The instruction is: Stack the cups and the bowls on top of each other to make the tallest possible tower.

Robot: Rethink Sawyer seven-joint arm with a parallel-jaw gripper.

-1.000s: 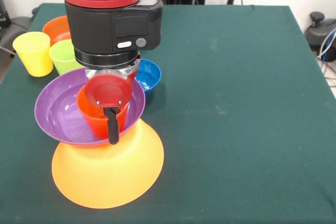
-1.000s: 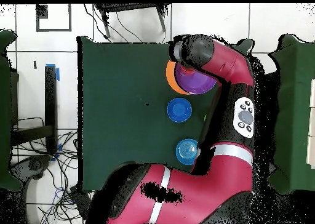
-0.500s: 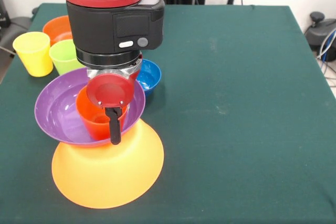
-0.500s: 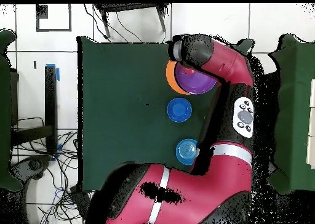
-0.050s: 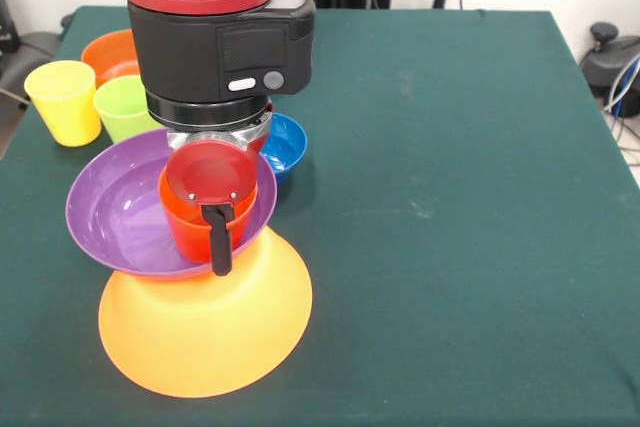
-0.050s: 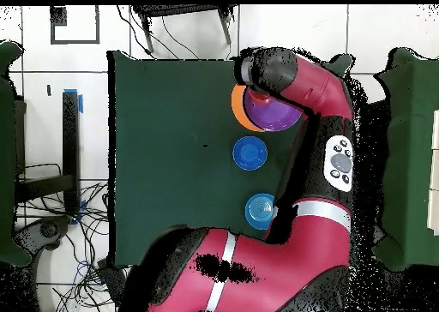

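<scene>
No text, label, brand, number or sign could be read in either view. The black wrist housing of the red arm [image 5: 220, 47] carried a small pale oval button and a round grey one, both blank. The grey control pad on the arm's link [image 6: 341, 163] showed only dark dots, too small to make out

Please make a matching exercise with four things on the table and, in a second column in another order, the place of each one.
1. orange-red cup
2. purple bowl
3. yellow cup
4. dark blue bowl

A. on the upturned yellow-orange bowl
B. on the cloth, behind the tower
C. inside the purple bowl
D. beside the lime green cup

Pairs: 1-C, 2-A, 3-D, 4-B
</scene>
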